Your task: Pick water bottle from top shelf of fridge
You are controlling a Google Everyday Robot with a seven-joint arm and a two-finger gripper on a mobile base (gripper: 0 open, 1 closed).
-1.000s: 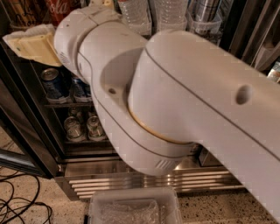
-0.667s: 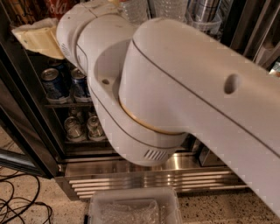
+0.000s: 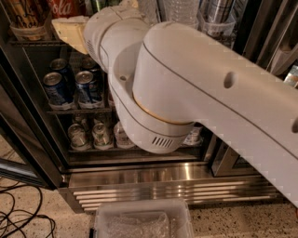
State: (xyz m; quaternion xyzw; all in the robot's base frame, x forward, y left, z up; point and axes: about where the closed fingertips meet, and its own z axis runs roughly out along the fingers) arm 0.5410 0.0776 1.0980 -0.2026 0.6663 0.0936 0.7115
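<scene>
My own arm (image 3: 209, 93) blocks most of the fridge (image 3: 139, 179) interior from me. The hand (image 3: 73, 31), at ten o'clock, shows only as a pale sliver past the wrist. At twelve o'clock, the water bottle (image 3: 179, 8) is cropped by the top edge, its cap unseen.

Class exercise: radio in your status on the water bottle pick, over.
Gripper upper left, above the blue cans. Water bottle on top shelf, only its lower part in view. Arm hides much of the fridge.
</scene>
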